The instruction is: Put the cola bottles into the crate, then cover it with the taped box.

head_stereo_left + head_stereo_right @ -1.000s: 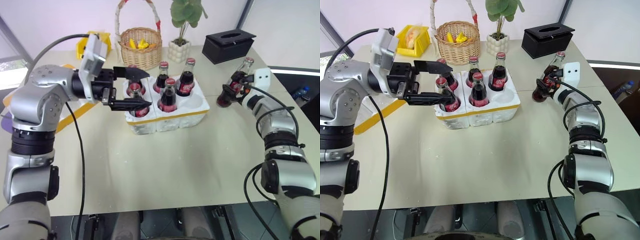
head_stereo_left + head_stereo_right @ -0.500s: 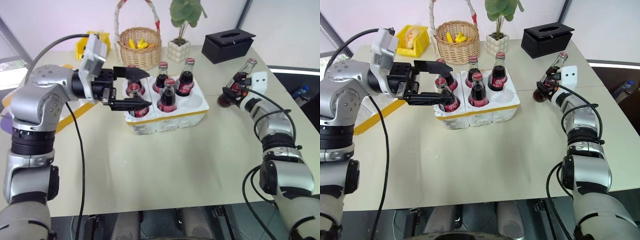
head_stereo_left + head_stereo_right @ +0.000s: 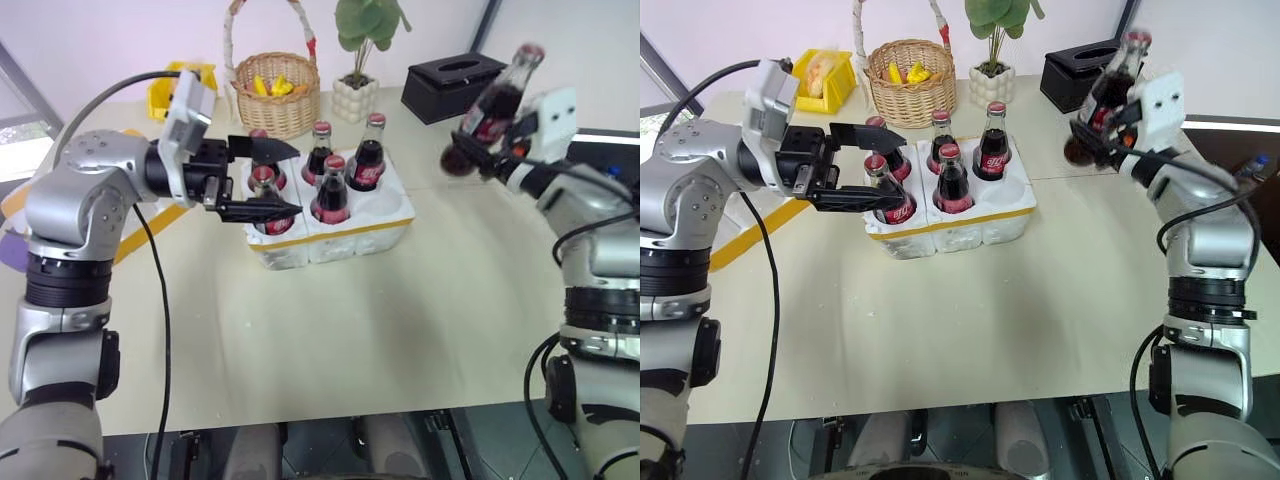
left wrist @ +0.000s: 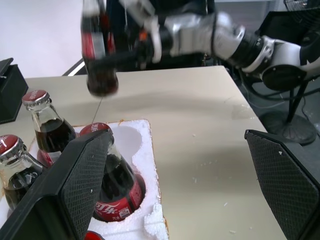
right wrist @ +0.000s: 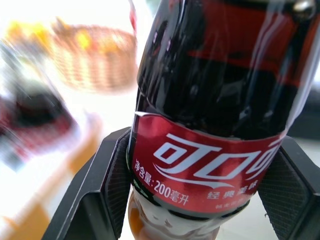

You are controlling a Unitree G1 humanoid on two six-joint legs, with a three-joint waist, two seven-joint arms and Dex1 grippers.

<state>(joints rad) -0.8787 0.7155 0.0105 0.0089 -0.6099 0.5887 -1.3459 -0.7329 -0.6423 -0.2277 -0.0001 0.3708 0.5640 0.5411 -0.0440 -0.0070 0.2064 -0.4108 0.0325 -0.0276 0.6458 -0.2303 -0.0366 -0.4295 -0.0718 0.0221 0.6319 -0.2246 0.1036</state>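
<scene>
The white foam crate (image 3: pixel 345 232) with a yellow band stands mid-table and holds several cola bottles (image 3: pixel 332 190). Its front right well (image 4: pixel 127 137) is empty. My left gripper (image 3: pixel 268 180) is open and level at the crate's left side, its fingers straddling the left-hand bottles there. My right gripper (image 3: pixel 1092 128) is shut on the lower body of one more cola bottle (image 3: pixel 1108 88), held tilted in the air to the right of the crate; the same bottle (image 5: pixel 215 125) sits between the pads. The taped box (image 3: pixel 740 240) is mostly hidden behind my left arm.
A wicker basket (image 3: pixel 280 92), a potted plant (image 3: pixel 360 85) and a black tissue box (image 3: pixel 455 85) stand along the back of the table. A small yellow bin (image 3: pixel 825 75) is at the back left. The table's right edge runs close under my right arm.
My right gripper has closed on the bottle and lifted it off the table, up and a little back. The left arm and the crate have not moved.
</scene>
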